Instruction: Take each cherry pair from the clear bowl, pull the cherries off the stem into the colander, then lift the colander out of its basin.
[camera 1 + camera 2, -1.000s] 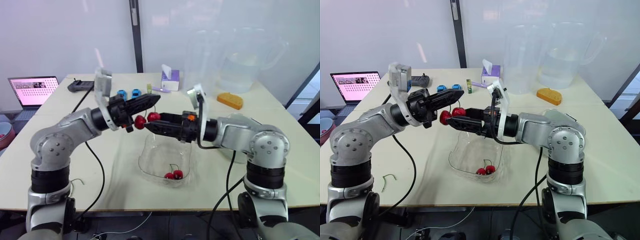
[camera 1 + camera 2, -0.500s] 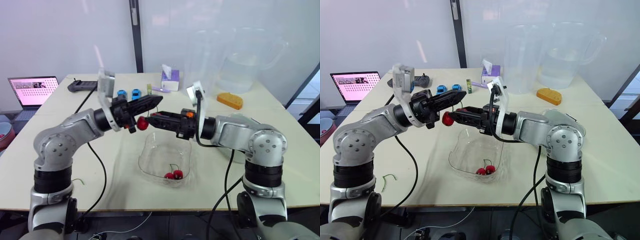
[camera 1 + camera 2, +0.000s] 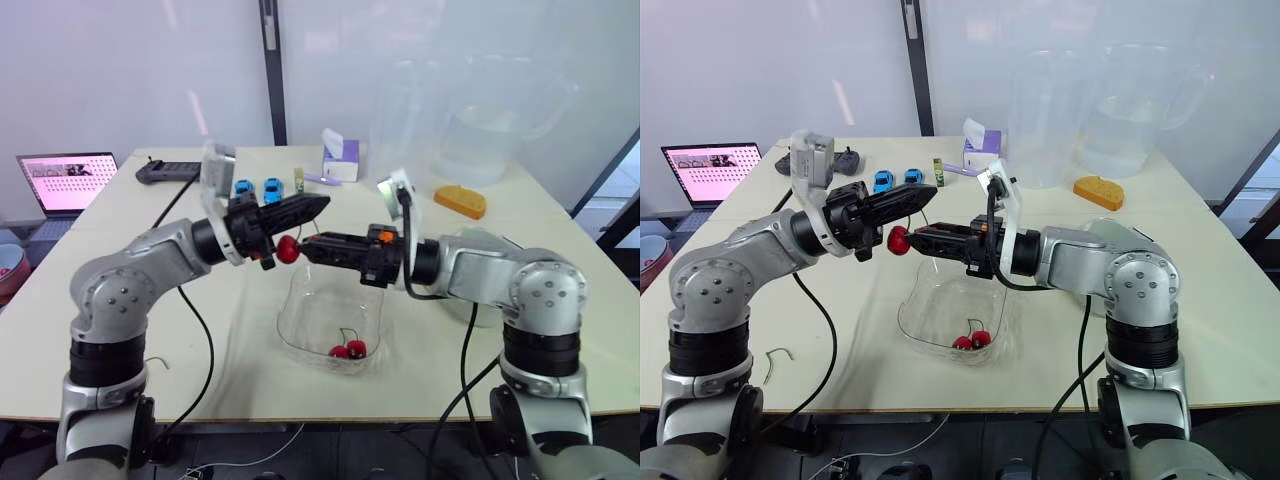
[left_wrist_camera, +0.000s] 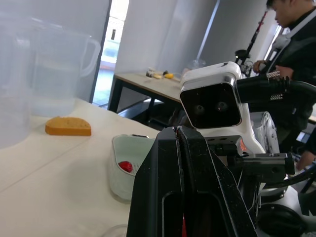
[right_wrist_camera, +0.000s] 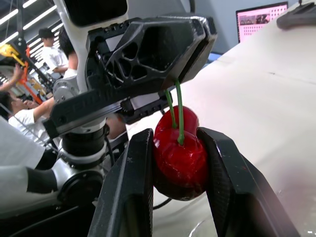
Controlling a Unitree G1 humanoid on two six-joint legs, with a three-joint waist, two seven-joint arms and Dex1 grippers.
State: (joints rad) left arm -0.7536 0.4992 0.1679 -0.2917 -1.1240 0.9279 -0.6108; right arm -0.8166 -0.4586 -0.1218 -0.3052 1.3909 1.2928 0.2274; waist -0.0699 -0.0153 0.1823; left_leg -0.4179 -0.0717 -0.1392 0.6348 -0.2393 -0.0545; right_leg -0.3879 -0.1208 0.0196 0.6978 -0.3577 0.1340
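My left gripper (image 3: 321, 204) is shut on the green stems of a cherry pair (image 3: 288, 249) hanging above the clear bowl's (image 3: 287, 327) far rim. My right gripper (image 3: 298, 248) comes in from the right and is shut on the lower red cherry (image 5: 178, 151), its two fingers pressing either side. Both stems run up into the left gripper's black fingers (image 5: 148, 54). Another cherry pair (image 3: 348, 350) lies at the bowl's near end. The pale green colander (image 4: 118, 170), with one cherry (image 4: 126, 166) in it, stands on the table by the right arm.
A laptop (image 3: 65, 180) sits at the far left. Towards the back are a black device (image 3: 165, 171), blue toy cars (image 3: 258, 187), a tissue box (image 3: 340, 158), large clear jugs (image 3: 490, 130) and an orange sponge (image 3: 460, 202). A loose stem (image 3: 778, 355) lies front left.
Two cherries hung side by side between the grippers; the right gripper has closed on them, and now a single red cherry shows at its tips. Both arms shifted slightly.
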